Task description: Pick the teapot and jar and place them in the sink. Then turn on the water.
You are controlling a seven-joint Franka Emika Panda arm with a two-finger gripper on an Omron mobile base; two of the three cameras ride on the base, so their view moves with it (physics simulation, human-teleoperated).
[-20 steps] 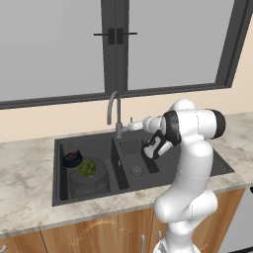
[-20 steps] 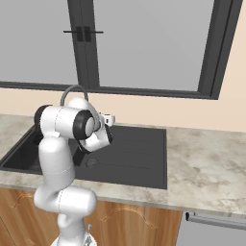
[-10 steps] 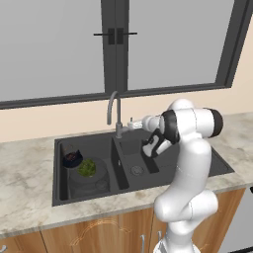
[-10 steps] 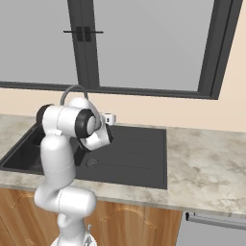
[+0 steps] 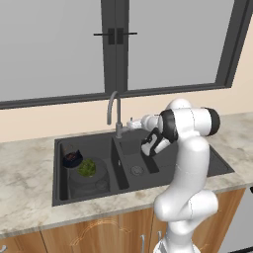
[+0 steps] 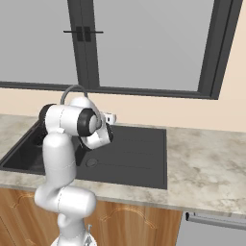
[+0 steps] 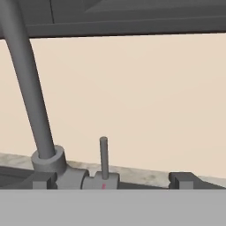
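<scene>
The black sink (image 5: 220,165) holds both objects in its left basin: the small black teapot (image 5: 72,158) at the back and the grey glass jar (image 5: 89,173), with green contents, in front of it. My gripper (image 5: 130,122) is open and empty, level with the base of the grey gooseneck faucet (image 5: 112,106) and just to its right. In the hand view the faucet's thin upright lever (image 7: 103,154) stands between my spread fingertips (image 7: 44,180), with the faucet pipe (image 7: 26,88) to its left. No water shows at the spout. In the right base view the gripper (image 6: 111,117) sits over the back of the sink (image 6: 139,158).
A beige wall (image 7: 145,97) and a dark-framed window (image 5: 116,44) rise right behind the faucet. Marble counter (image 5: 24,168) surrounds the sink, with a wider stretch on the right (image 6: 202,158). My arm (image 5: 190,148) crosses above the right basin.
</scene>
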